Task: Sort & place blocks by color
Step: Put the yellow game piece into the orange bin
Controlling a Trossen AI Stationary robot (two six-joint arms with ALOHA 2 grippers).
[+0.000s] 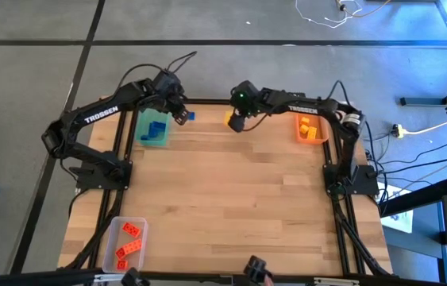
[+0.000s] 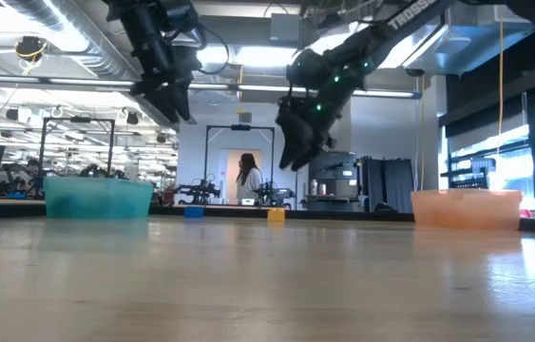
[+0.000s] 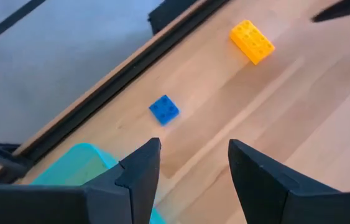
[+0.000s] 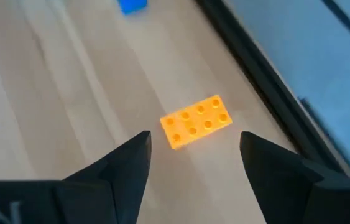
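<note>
Left hand [image 3: 190,171]: hovering, fingers apart, empty, above the blue block [image 3: 164,109] lying near the worktop's [image 1: 223,199] far edge.
Right hand [image 4: 193,155]: hanging, fingers spread, over the yellow block [image 4: 197,121].
Green tray [image 1: 154,129]: contents showing only partly.

Open right gripper [image 4: 193,165] above yellow-orange block [image 4: 197,122], blue block [image 4: 132,5] beyond.

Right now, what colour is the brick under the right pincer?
Yellow-orange: the brick lies below the open right pincer, clearest in the right wrist view.

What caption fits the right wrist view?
Open right gripper poised above a yellow brick near the table edge.
</note>
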